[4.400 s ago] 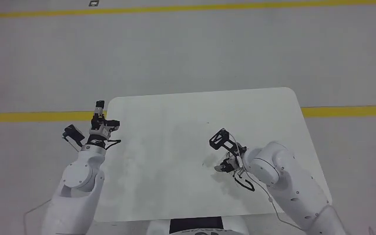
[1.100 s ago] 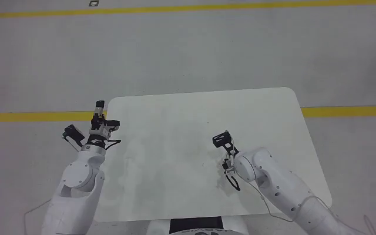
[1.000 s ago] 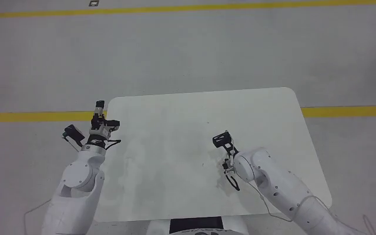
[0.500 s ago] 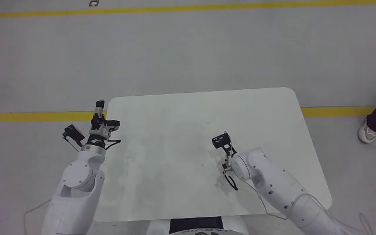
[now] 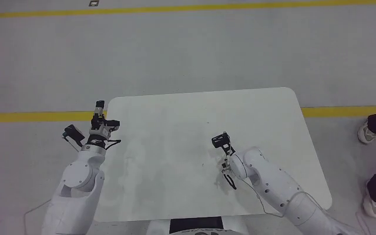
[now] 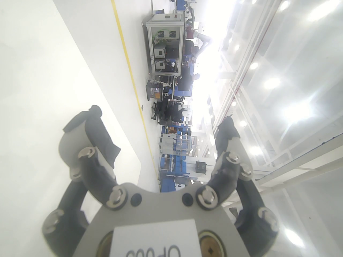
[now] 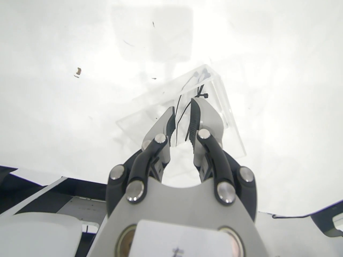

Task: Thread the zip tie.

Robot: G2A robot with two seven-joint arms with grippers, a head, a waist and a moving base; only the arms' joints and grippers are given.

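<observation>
With the right end effector (image 7: 182, 106) narrowly spread astride the zip tie (image 7: 202, 95) at the clear block (image 7: 230, 124) on the table (image 7: 80, 27), centre the strap between the pads (image 7: 193, 118) before closing to prevent slip.

There is one white table (image 5: 176, 117), one clear plastic holder (image 7: 225, 100), one black zip tie (image 7: 202, 94) as far as can be told, and one small brown speck (image 7: 77, 72). Grippers number two: one left gripper (image 6: 160, 117) and one right gripper (image 7: 183, 106). Two yellow floor lines (image 5: 176, 9) are visible.
</observation>
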